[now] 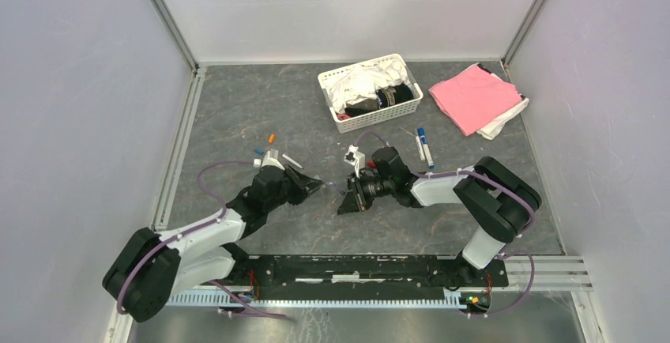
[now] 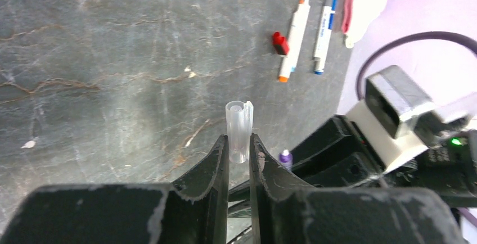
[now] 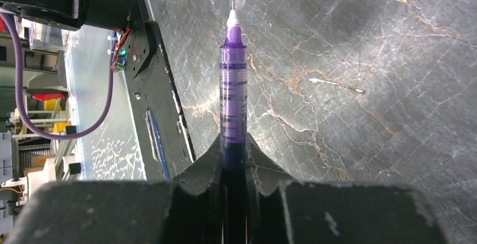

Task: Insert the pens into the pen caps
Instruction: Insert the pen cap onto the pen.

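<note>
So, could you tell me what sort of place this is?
Probably a robotics test cell: plain white panels box in a grey tabletop, the robot's left arm and right arm are bolted to a rail at its near edge, and props like a basket and marker pens lie about.

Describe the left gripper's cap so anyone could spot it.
At the table's middle, opposite the purple pen, the left gripper pinches a short tube-shaped cap by one end. It is clear, unlike the red cap lying by two white pens.
</note>
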{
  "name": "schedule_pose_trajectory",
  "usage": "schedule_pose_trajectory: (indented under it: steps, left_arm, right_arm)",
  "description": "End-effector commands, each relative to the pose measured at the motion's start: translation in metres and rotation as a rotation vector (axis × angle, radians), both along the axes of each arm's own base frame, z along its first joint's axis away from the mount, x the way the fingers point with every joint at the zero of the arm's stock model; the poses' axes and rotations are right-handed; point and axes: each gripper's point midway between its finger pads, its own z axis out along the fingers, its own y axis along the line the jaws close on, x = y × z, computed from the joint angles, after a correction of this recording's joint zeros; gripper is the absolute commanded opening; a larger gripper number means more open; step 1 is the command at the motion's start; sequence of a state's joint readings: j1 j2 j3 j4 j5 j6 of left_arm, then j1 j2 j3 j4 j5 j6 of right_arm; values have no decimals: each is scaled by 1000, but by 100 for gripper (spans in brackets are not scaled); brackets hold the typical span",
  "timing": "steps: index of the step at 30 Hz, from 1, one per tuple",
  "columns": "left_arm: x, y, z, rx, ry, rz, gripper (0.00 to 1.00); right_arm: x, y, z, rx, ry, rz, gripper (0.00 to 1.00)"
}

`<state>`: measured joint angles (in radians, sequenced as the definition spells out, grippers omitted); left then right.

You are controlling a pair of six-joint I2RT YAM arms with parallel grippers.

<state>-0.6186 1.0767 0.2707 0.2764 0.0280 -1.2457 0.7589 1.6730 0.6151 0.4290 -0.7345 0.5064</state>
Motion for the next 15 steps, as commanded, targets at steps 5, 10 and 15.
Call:
schedule_pose_trajectory:
  steps: [5, 10, 15]
  left_arm:
    - [2, 2, 50, -89, -137, 20, 2]
    - [3, 7, 59, -97, -164, 46, 2]
    - [4, 4, 61, -103, -159, 40, 2]
  right_arm:
    - [-3, 8, 44, 122, -157, 129, 0]
    - [-4, 9, 54, 153, -175, 130, 0]
    - [-1, 12, 59, 164, -177, 119, 0]
